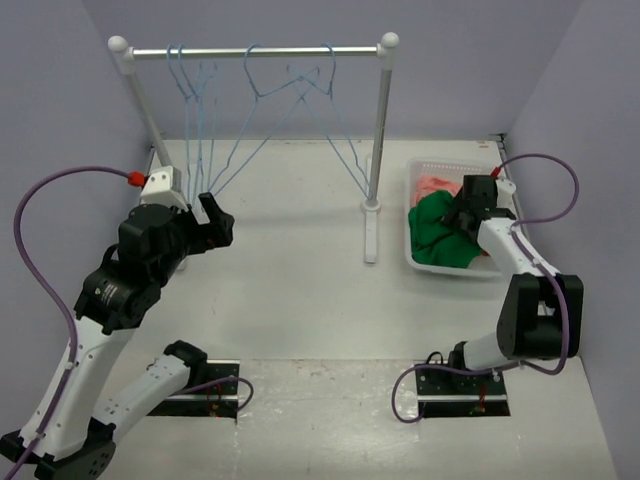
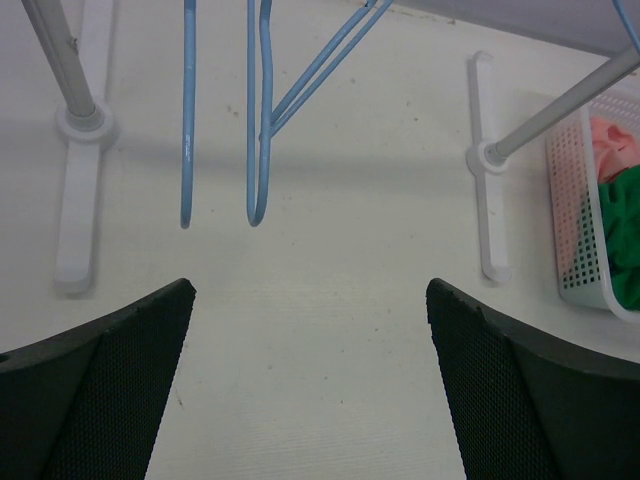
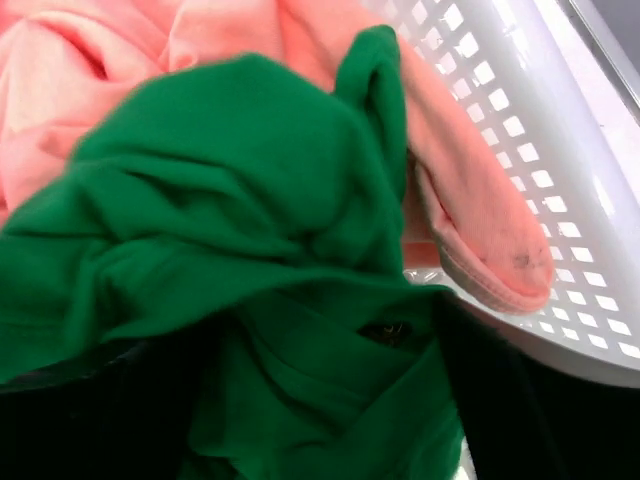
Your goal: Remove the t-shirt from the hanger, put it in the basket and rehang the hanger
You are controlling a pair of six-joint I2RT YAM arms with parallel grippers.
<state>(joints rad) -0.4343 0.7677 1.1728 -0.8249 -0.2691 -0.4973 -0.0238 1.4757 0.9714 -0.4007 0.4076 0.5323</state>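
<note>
- Green cloth: the t-shirt (image 1: 440, 236) lies crumpled in the near half of a white basket (image 1: 424, 172) on the right of the table (image 1: 290, 285). It rests on and beside pink clothes (image 1: 434, 185). It is on no hanger.
- As a heap it has no clear long axis. One fold stands up toward the basket's far wall.
- The right fingers (image 1: 465, 212) are down in the basket, right at the shirt. They stand well apart, with cloth bunched between and over them. I see no pinch on it.
- The right arm is far nearer to the shirt. The left fingers (image 1: 218, 225) hang across the table below the rail (image 1: 255, 50), spread wide and holding nothing.
- Blue wire hangers (image 1: 290, 95) hang bare on the rail. They look alike, so I cannot tell which one carried the shirt.
- By my reading the shirt is off and dropped, so what remains is for the right arm to come away clean.
- The shirt lies directly under and around those fingers, so a straight lift looks safest. A sideways pull could drag a fold over the rim.
- The basket wall is close on the right, and the rack's right post (image 1: 381, 130) stands just left of the basket. Above and toward the near edge the way is open.
</note>
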